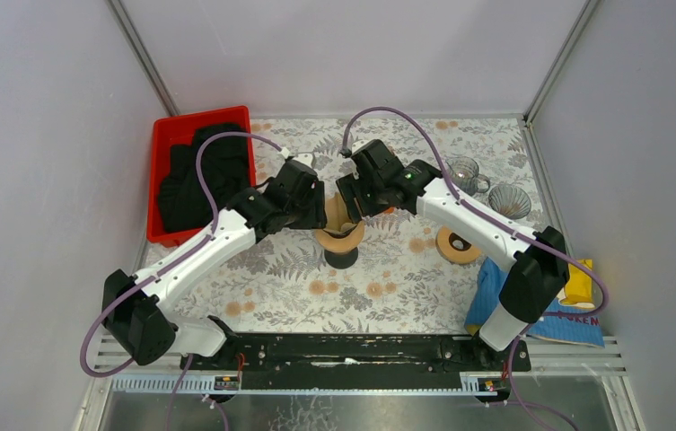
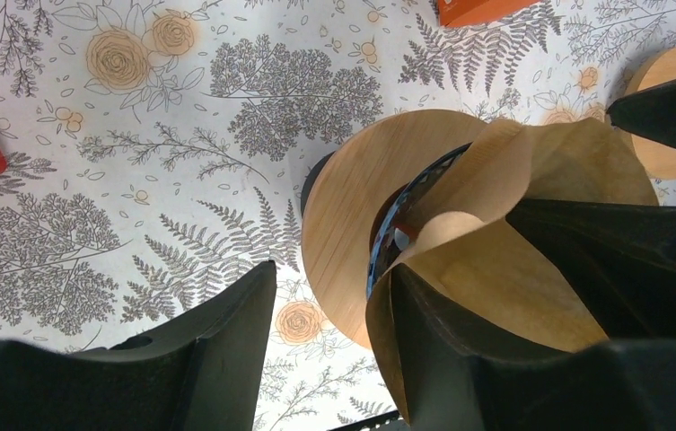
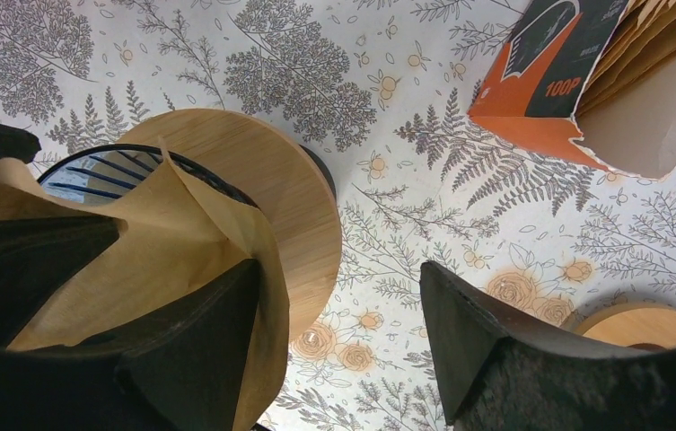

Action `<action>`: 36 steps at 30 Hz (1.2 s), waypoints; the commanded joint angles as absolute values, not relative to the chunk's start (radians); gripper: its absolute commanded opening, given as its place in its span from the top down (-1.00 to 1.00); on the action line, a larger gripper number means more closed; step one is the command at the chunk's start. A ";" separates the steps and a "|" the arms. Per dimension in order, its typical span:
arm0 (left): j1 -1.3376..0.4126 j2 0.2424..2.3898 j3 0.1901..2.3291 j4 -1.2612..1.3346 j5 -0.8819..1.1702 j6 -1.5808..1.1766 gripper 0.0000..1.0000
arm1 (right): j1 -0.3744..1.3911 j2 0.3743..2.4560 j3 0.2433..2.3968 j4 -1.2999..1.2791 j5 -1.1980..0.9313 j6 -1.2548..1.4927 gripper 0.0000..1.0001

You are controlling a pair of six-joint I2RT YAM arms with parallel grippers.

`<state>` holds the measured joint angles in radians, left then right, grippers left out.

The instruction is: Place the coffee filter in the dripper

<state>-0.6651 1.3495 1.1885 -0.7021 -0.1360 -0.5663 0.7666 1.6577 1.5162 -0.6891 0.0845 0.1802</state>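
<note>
Top view: left gripper (image 1: 320, 208) and right gripper (image 1: 352, 205) mask most of the coffee filter (image 1: 337, 217) and the dripper (image 1: 341, 240) cone. Can't tell whether the paper tip is seated. Right wrist: filter box (image 3: 576, 90) clipped by the frame edge, and the wooden disc (image 3: 644, 328) is partly behind a finger, probably a spare stand.

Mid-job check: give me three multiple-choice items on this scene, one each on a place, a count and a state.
1. Where is the black cloth? A. in the red bin B. draped over an arm C. spread mid-table
2. How many glass cups stand at the table's far right? A. one B. two C. four
3. The coffee filter is: A. folded flat B. spread open over the dripper C. crumpled on the table
Answers: 1 A, the cloth fills the bin; 2 B, two stand side by side in the top view; 3 B, both wrist views show its paper flared above the dripper.
</note>
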 commanded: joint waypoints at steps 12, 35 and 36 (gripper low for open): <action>-0.657 1.338 1.181 -0.658 -0.123 -0.558 -0.14 | 0.759 1.620 1.534 -0.666 0.052 0.168 -0.47; -0.657 1.296 1.228 -0.652 -0.112 -0.561 -0.35 | 0.758 1.547 1.546 -0.612 -0.014 0.175 -0.63; -0.657 1.294 1.230 -0.652 -0.113 -0.561 -0.36 | 0.759 1.544 1.545 -0.607 -0.014 0.173 -0.63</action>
